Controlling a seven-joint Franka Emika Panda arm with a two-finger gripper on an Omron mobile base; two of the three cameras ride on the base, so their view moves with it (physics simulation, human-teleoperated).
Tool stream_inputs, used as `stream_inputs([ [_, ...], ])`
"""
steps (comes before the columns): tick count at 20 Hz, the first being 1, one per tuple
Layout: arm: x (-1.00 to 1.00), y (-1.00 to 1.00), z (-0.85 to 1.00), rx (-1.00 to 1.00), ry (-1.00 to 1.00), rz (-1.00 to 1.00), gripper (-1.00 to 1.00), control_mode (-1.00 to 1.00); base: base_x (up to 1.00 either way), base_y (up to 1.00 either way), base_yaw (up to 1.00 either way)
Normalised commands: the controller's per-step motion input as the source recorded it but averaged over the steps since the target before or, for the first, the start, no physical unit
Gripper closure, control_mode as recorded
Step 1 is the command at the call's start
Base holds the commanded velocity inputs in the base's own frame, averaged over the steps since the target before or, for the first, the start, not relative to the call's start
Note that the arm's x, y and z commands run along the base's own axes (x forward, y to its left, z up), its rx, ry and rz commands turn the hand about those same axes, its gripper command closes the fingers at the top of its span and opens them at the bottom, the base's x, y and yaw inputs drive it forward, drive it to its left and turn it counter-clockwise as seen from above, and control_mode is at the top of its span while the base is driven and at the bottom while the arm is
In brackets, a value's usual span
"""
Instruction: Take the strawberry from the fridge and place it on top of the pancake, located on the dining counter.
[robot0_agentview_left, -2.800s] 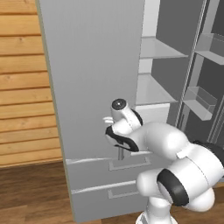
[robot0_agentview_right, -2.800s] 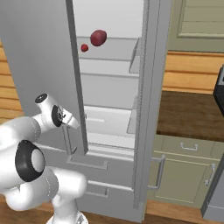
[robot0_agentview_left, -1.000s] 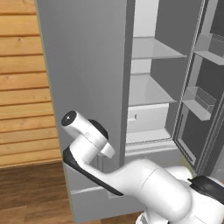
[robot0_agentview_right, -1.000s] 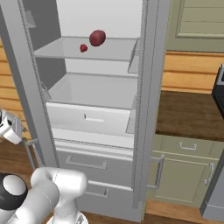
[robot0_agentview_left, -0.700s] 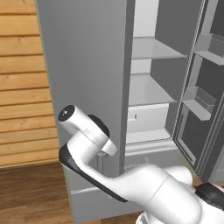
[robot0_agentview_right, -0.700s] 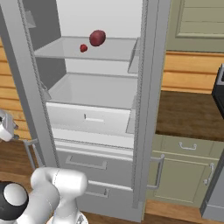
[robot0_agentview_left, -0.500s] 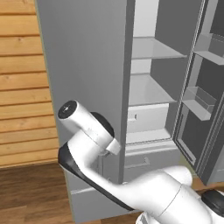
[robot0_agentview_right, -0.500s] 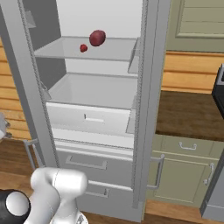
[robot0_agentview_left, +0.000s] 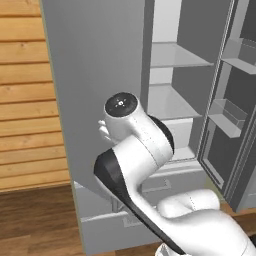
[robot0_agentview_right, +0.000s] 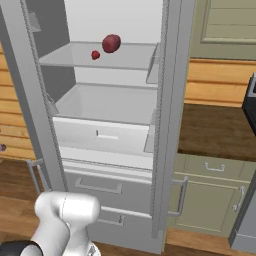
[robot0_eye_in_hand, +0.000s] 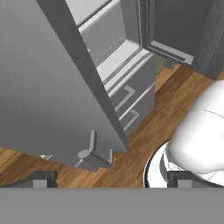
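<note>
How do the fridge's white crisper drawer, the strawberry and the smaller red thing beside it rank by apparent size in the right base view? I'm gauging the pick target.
1. White crisper drawer, by far the largest.
2. Strawberry.
3. Smaller red thing, slightly nearer the camera yet visibly smallest.

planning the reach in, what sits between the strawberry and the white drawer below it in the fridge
In the right base view the strawberry rests on a pale shelf; only that shelf, another shelf below it and bare space separate it from the white drawer.
</note>
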Motion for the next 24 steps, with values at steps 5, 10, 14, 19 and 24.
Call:
stream_inputs([
  [5, -0.07, -0.66, 0.69, 0.22, 0.00, 0.04, -1.00, -1.00, 0.00, 0.00, 0.00],
  [10, 0.00, -0.62, 0.30, 0.30, -0.07, 0.04, -1.00, -1.00, 0.00, 0.00, 0.00],
  [14, 0.00, -0.63, 0.07, 0.35, -0.07, 0.06, -1.00, -1.00, 0.00, 0.00, 0.00],
  [19, 0.35, -0.67, 0.00, 0.42, -0.09, 0.16, -1.00, -1.00, 0.00, 0.00, 0.00],
  [24, 0.86, -0.09, 0.00, 0.31, 0.00, 0.34, -1.00, -1.00, 0.00, 0.00, 0.00],
])
